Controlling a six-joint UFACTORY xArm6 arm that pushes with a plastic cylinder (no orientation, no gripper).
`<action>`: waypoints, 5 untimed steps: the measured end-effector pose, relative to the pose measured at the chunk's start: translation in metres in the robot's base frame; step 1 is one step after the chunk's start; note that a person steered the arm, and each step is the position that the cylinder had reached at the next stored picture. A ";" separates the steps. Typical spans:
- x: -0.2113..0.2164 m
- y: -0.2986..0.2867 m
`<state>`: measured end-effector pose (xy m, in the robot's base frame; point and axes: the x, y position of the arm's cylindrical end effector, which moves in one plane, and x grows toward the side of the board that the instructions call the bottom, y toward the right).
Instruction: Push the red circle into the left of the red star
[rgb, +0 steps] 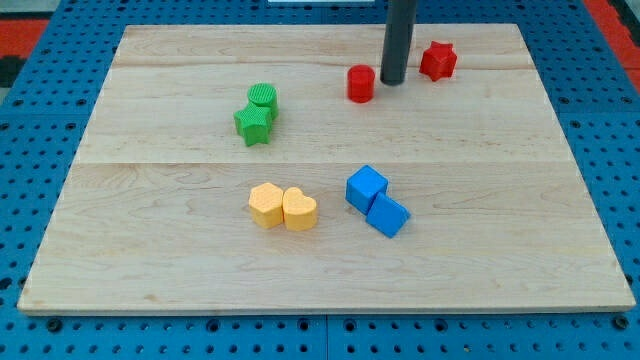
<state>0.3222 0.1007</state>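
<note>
Red circle (361, 83) sits at the far side of the counter (180, 240), left of the red star (438, 61). The tip (392, 81) stands between them, just right of the circle. No fingers fitted. Circle looks light, rigid, likely slides easily; push its left face.

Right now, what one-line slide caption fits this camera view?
My tip stands between the red circle and the red star near the view's top.

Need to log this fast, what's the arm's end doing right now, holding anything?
My tip: a bare rod, no pincer, holding nothing; it sits between the red circle and the red star.
</note>
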 end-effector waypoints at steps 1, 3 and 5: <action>0.026 0.031; 0.014 -0.128; -0.007 -0.001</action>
<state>0.3155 0.0999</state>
